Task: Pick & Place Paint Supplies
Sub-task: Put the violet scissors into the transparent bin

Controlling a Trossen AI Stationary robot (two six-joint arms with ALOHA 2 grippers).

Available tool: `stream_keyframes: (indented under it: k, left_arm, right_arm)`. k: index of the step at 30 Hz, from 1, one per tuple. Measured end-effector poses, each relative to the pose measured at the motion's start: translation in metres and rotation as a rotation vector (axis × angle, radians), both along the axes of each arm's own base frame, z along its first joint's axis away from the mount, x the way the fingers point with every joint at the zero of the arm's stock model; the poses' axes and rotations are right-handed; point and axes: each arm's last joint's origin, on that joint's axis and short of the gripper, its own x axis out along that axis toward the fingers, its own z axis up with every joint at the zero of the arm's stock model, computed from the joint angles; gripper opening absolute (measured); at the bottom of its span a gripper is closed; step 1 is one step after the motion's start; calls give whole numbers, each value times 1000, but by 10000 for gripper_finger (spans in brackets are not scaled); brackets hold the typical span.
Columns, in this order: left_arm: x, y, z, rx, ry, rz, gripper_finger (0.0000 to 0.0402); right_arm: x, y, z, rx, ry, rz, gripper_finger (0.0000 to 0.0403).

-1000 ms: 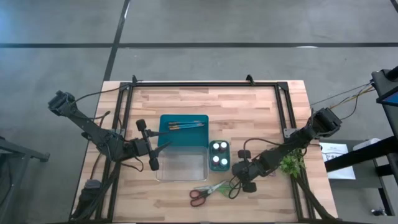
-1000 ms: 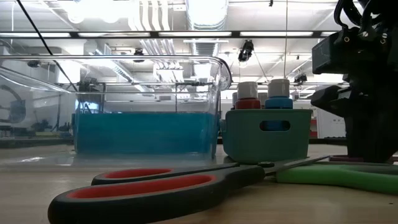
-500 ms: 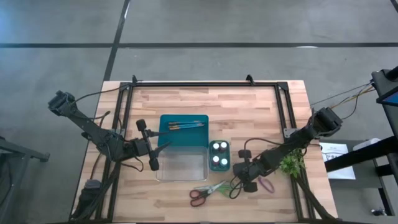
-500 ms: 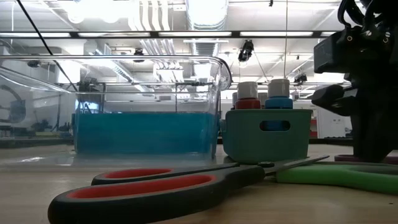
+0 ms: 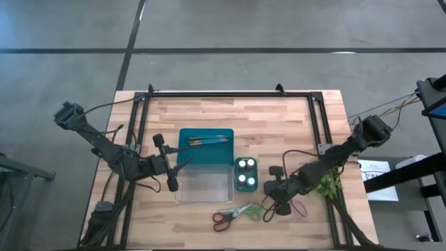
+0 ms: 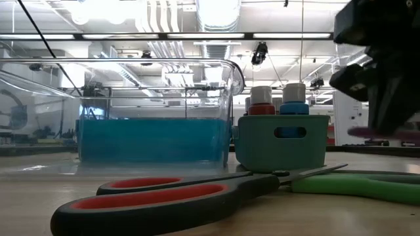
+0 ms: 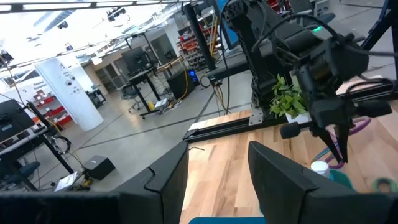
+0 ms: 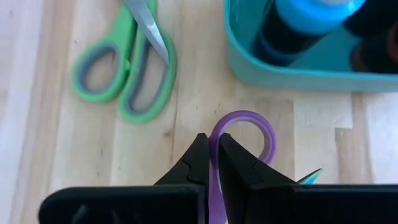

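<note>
**Right claw pinches purple scissors by one thin handle loop**

The right claw (image 8: 213, 163) is clamped tight on the purple-handled scissors (image 8: 244, 134), its dark fingers squeezing the rim of one loop. In the low view the purple handle hangs clear of the bench (image 5: 209, 111), just beside the small teal tub (image 5: 245, 173) that holds the white-capped paint bottles (image 5: 243, 166). The left claw (image 5: 169, 164) waits partly spread near the clear bin (image 5: 203, 187), holding nothing; the brushes (image 5: 209, 140) lie on the teal tray (image 5: 205, 148) behind that bin.

The grip looks risky. A narrow pinch on a smooth, rounded plastic loop gives little friction, so the scissors could swivel blade-down or slip out during a swing. Dangling blades might clip the tub's wall or knock a bottle cap, and a low pass could catch the red-and-green scissors (image 5: 235, 215) lying flat just in front.

Both pairs have glossy moulded oval loops and bare metal blades. The tub is matte plastic with a slot handle; the bin is thin, clear and round-cornered. The bench is pale laminated wood strips, smooth enough that a dropped item would slide.
</note>
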Motion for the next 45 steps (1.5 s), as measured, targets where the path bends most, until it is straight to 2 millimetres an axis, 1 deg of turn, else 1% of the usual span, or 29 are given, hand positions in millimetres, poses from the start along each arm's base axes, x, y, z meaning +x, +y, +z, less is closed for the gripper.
stream_keyframes:
  k: [8, 13, 17, 25, 32, 37, 45]
  left_arm:
    - [0, 0, 0, 0, 0, 0, 173]
    - [0, 0, 0, 0, 0, 0, 173]
    - [0, 0, 0, 1, 0, 0, 173]
    - [0, 0, -2, 7, 7, -1, 173]
    - [0, 0, -2, 7, 6, 7, 173]
    - [-1, 2, -2, 9, 5, 69, 173]
    - [-2, 5, -5, 16, 21, 170, 173]
  right_arm:
    - [-6, 2, 25, 38, -94, -4, 9]
    - [-9, 3, 36, 49, -133, -4, 9]
    - [-7, 6, 45, 64, -160, 4, 9]
    - [-1, 13, 66, 76, -222, 39, 8]
    - [7, 20, 92, 84, -303, 87, 8]
    - [13, 24, 112, 49, -376, 138, 8]
    - [32, 35, 138, -79, -485, 230, 8]
